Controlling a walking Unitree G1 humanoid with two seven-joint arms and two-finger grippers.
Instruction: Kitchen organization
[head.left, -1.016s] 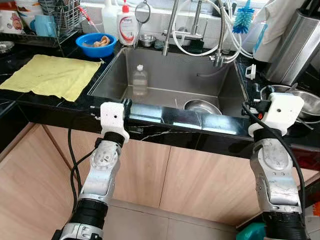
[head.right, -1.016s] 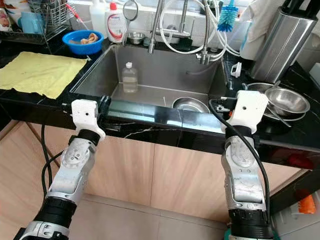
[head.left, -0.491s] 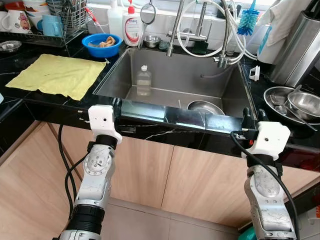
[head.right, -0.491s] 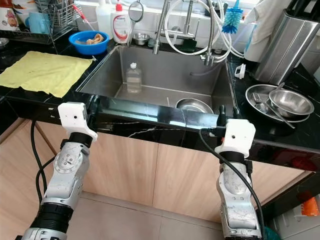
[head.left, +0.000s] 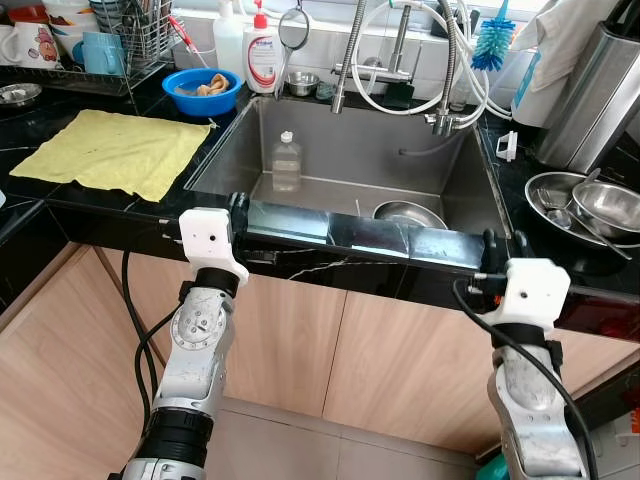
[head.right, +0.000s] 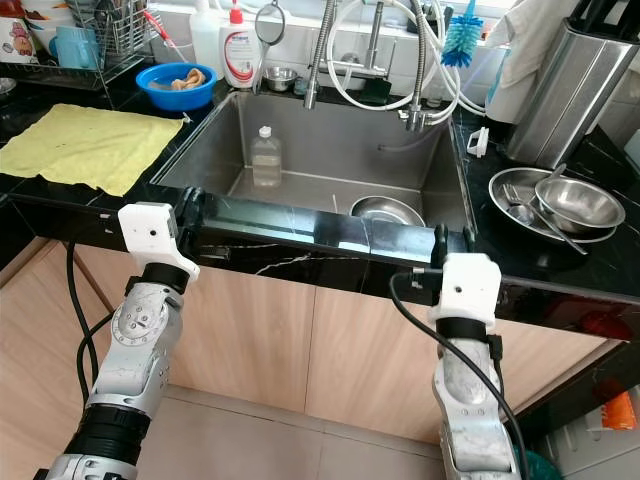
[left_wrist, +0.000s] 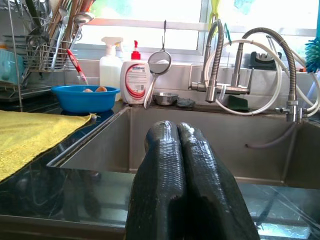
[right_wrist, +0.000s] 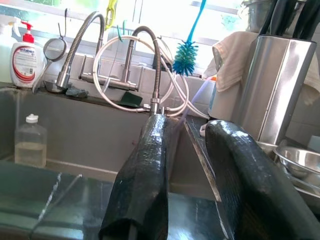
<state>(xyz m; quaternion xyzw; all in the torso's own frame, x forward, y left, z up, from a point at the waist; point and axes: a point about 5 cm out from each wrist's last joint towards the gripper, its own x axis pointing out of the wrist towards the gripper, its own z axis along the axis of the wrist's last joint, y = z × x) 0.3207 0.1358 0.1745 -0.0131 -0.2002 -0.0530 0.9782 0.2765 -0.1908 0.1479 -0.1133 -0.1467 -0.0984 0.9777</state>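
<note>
one clear bottle (head.left: 286, 160) stands upright, cap up, near the sink's (head.left: 470, 200) back wall, one steel bowl (head.left: 408, 214) at its front right corner, while both arms reach up to the counter's front edge, left gripper (left_wrist: 181, 150) pressed together, right gripper (right_wrist: 200, 165) fingers apart

We stand in a home kitchen, before a deep stainless-steel sink (head.left: 470, 190) sunk in a black stone counter (head.left: 80, 205). Behind the sink rise coiled chrome taps (head.left: 352, 45); left of it lie a yellow cloth (head.left: 110, 150) and wire drying rack (head.left: 135, 40); below are wooden cupboard doors (head.left: 390, 350).
</note>
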